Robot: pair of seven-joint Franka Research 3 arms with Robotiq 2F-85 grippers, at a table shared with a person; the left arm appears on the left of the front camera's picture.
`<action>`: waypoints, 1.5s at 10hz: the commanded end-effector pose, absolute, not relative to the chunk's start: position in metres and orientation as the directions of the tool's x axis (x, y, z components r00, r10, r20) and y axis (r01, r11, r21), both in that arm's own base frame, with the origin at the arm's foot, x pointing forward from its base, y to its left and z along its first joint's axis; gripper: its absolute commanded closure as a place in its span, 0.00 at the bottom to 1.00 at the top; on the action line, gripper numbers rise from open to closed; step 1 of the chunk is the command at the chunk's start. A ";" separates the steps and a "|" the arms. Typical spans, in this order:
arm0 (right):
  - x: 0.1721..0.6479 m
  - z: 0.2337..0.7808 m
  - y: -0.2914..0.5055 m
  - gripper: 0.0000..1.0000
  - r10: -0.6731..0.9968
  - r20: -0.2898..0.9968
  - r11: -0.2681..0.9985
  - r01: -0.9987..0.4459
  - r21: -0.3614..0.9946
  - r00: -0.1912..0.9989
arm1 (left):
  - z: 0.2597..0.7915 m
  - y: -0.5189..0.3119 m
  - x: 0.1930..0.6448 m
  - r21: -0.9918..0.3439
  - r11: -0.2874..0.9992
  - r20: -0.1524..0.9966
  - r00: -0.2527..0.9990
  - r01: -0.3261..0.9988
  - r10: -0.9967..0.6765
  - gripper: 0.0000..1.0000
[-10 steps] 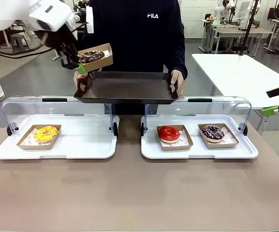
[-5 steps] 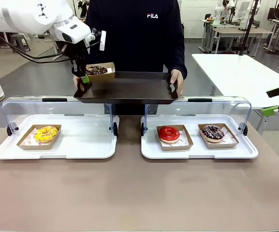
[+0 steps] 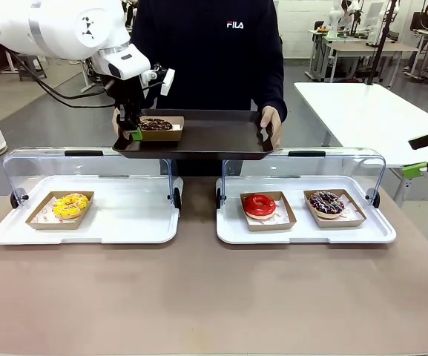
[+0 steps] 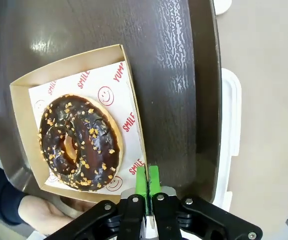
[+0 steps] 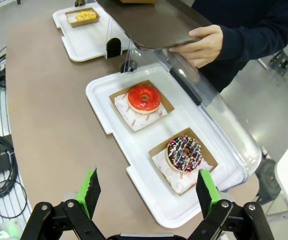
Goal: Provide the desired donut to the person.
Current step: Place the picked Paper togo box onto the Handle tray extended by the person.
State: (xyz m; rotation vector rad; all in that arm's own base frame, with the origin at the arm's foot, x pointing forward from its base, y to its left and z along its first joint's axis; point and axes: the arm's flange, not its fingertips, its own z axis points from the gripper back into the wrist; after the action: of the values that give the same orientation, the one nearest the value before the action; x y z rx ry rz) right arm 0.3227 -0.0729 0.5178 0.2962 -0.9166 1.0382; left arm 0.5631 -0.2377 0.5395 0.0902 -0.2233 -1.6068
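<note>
As L gripper (image 3: 134,133) pinches tight on the carton (image 3: 170,134) edge, choc donut (image 3: 156,124) inside sits at left end of the dark tray (image 3: 214,139) the person (image 3: 221,63) holds; far right, R gripper (image 5: 148,188) hangs wide open, empty.

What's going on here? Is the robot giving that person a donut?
Looks like it. The person holds out a dark tray. The robot's left gripper is shut on the edge of a paper box holding a chocolate donut, and the box seems to rest on that tray. The right gripper hangs open off to the side. A yellow donut, a red donut and a sprinkled donut sit in the white cases.
</note>
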 end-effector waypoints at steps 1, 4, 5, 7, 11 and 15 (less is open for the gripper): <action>0.325 0.516 -0.073 0.00 0.595 0.783 0.505 -0.842 -0.189 0.181 | 0.540 -0.238 0.574 0.195 -0.086 0.055 -0.099 0.977 -0.994 0.98; 0.325 0.516 -0.073 0.00 0.595 0.783 0.505 -0.842 -0.189 0.181 | 0.549 -0.239 0.571 0.210 -0.088 0.077 -0.106 0.974 -0.991 0.40; 0.325 0.516 -0.073 0.00 0.595 0.783 0.505 -0.842 -0.189 0.181 | 0.554 -0.240 0.570 0.212 -0.078 0.084 -0.097 0.974 -0.992 0.00; 0.325 0.516 -0.073 0.00 0.595 0.783 0.505 -0.842 -0.189 0.181 | 0.559 -0.242 0.568 0.170 -0.055 0.084 -0.070 0.984 -0.994 0.00; 0.325 0.516 -0.073 0.00 0.595 0.783 0.505 -0.842 -0.189 0.181 | 0.570 -0.241 0.565 0.135 -0.026 0.112 -0.042 0.991 -0.993 0.00; 0.325 0.516 -0.073 0.00 0.595 0.783 0.505 -0.842 -0.189 0.181 | 0.572 -0.240 0.561 0.088 -0.019 0.124 -0.029 0.996 -0.992 0.00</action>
State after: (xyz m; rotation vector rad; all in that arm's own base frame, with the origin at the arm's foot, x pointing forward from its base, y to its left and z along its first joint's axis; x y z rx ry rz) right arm 0.3227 -0.0729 0.5178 0.2962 -0.9165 1.0382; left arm 0.5600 -0.2413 0.5687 0.0020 -0.1698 -1.6103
